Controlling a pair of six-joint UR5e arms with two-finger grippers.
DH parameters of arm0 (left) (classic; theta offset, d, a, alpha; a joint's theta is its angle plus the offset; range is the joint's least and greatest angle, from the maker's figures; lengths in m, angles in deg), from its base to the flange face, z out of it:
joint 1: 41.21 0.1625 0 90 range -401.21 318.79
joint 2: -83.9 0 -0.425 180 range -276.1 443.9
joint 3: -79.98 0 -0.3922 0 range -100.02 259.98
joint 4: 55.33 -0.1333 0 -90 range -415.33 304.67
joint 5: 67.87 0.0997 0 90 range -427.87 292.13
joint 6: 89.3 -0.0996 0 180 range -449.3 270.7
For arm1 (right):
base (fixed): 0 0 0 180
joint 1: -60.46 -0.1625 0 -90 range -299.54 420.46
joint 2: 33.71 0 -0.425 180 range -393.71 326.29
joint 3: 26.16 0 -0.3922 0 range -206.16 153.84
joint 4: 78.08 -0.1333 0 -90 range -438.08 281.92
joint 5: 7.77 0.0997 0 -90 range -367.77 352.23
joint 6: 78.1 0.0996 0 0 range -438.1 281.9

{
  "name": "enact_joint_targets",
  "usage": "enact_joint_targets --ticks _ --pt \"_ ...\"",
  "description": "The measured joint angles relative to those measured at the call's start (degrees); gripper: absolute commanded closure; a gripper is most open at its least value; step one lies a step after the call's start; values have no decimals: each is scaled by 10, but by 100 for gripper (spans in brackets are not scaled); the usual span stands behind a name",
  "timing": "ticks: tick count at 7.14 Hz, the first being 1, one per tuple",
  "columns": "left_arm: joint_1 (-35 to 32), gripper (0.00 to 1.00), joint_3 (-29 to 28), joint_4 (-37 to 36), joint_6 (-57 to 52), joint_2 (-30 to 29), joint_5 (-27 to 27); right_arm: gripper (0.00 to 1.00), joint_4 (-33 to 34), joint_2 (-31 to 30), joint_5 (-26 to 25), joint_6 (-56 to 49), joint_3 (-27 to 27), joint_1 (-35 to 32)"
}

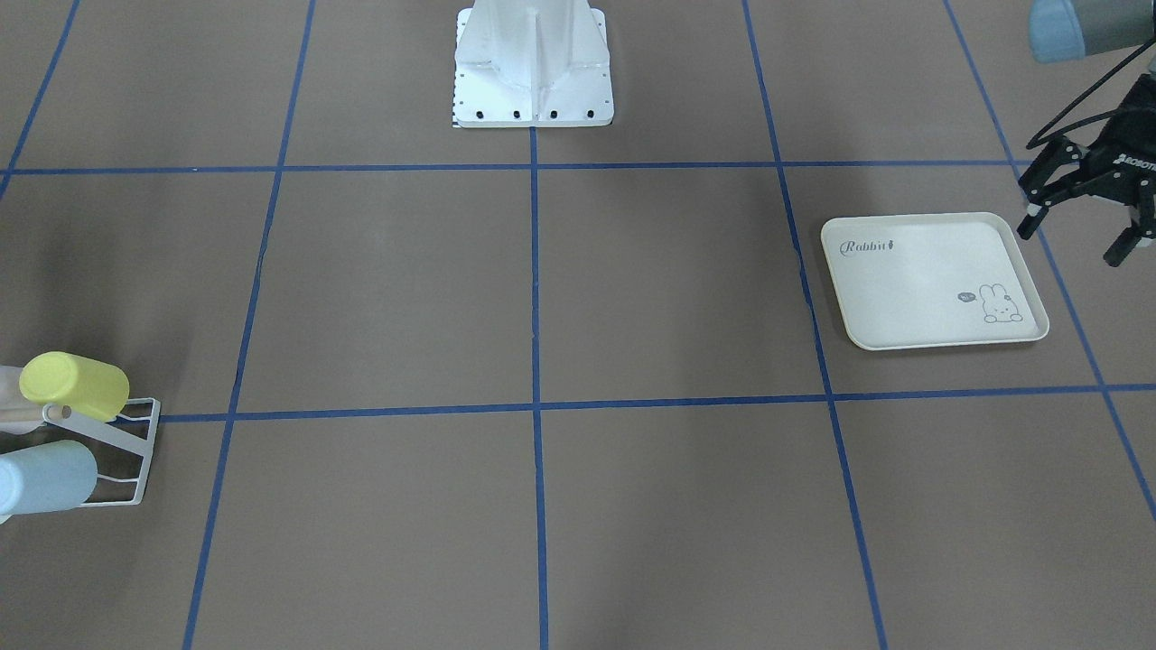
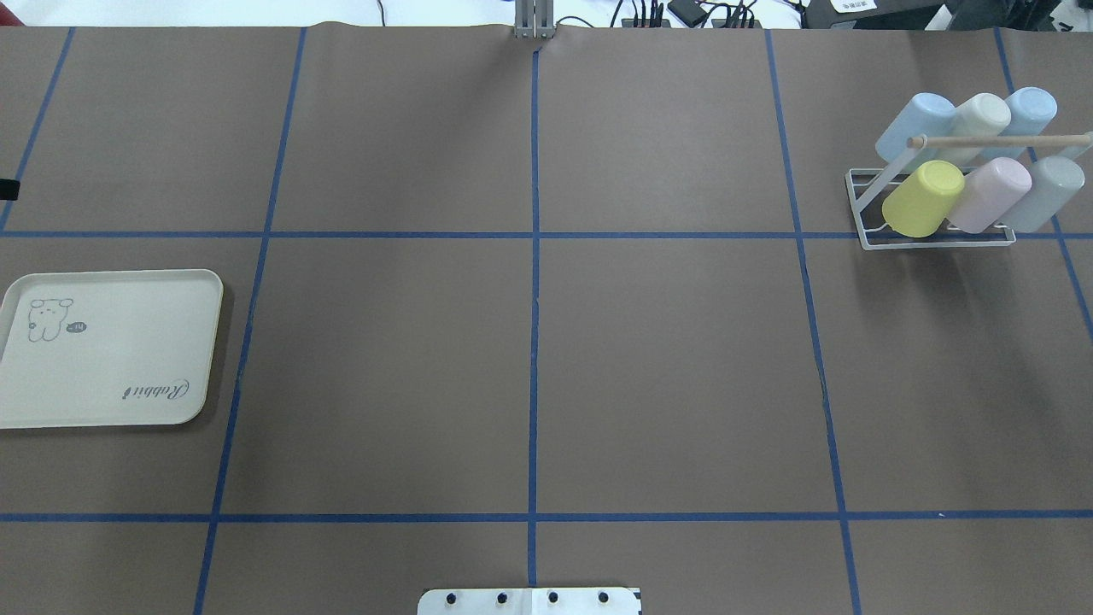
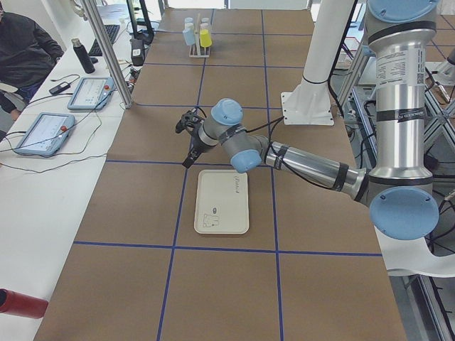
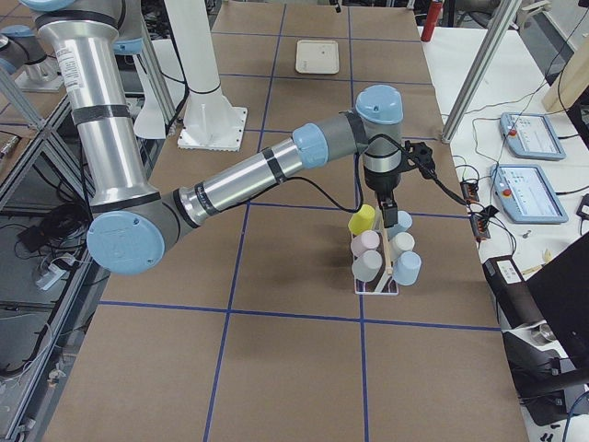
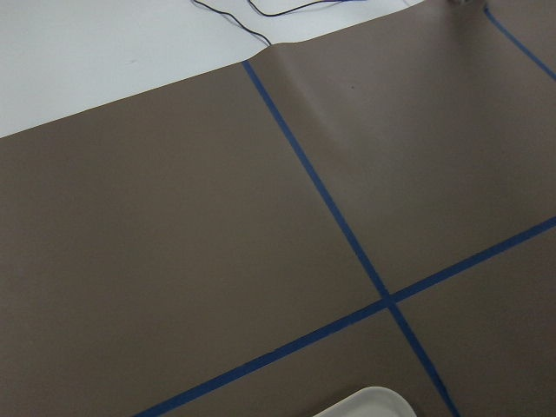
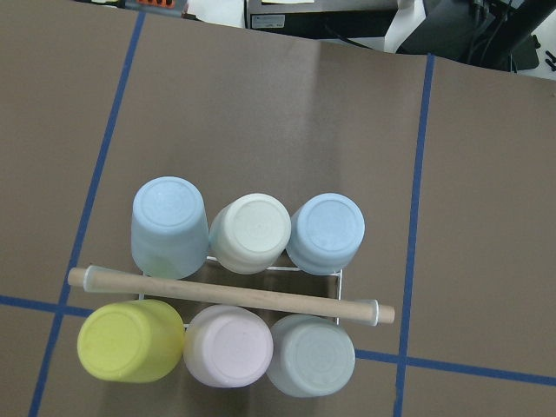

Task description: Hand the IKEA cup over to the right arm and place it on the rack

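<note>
The white wire rack [image 2: 939, 243] with its wooden dowel [image 6: 230, 295] stands at the table's far right. It holds several upturned IKEA cups in two rows. A yellow cup [image 2: 922, 198] is at the front row's end, beside a pink one [image 6: 228, 346] and a grey one [image 6: 311, 354]. My right gripper [image 4: 393, 219] hangs straight above the rack; it is open. My left gripper [image 1: 1075, 239] hovers open and empty beside the cream tray [image 1: 930, 280].
The rabbit-print tray [image 2: 111, 359] lies bare on the left side. A white stand is at the middle of the table's edge. Tablets [image 3: 46, 131], a bottle and a seated person [image 3: 25, 50] are along the operators' side.
</note>
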Motion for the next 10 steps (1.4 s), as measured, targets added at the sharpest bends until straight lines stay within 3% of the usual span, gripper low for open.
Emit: enact_joint_targets --ticks 5,7,10 --pt "-22 0 -38 -1 -11 28 -1 0 -4 -98 6 -7 -7 0" --pt "-47 0 -67 -10 -124 46 -7 0 -3 -129 32 -8 -2 0" --pt "-134 0 -129 -45 -203 41 -81 0 -4 -157 56 -42 3 0"
